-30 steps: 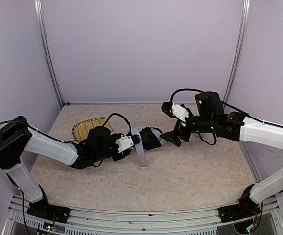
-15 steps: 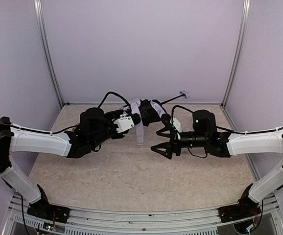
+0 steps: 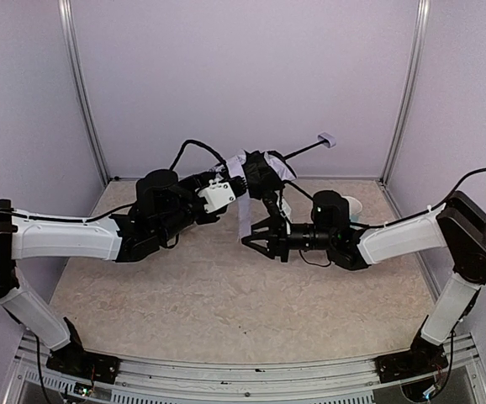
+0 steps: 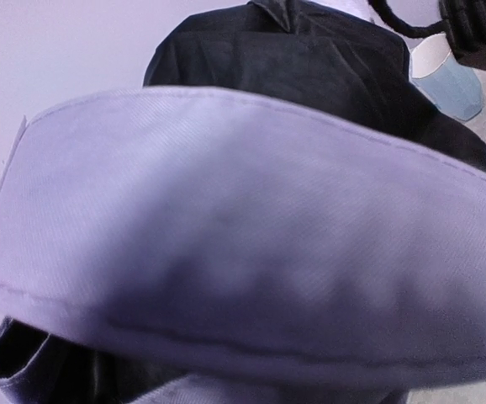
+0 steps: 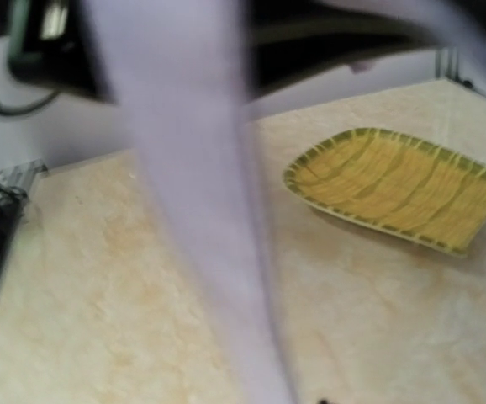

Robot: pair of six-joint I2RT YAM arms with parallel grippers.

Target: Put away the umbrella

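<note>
My left gripper [image 3: 241, 187] is shut on the umbrella [image 3: 260, 172] and holds its bunched lavender and black fabric well above the table. The thin black shaft runs up and right to the small lavender handle [image 3: 327, 139]. A fabric strap [image 3: 243, 217] hangs straight down from the bundle. Umbrella fabric [image 4: 243, 236] fills the left wrist view and hides the fingers. My right gripper [image 3: 258, 244] sits low, just right of the strap's lower end, with its jaws parted. In the right wrist view the blurred strap [image 5: 201, 194] hangs close in front, and nothing shows clamped.
A woven straw tray [image 5: 403, 185] lies on the table at the back left, hidden behind the left arm in the top view. A light blue mug [image 4: 449, 71] stands behind the right arm, at the back right [image 3: 354, 205]. Walls close three sides.
The left arm raised the umbrella off the table and carried it back. The right arm swung down and left under it, toward the hanging strap, and its jaws narrowed.
</note>
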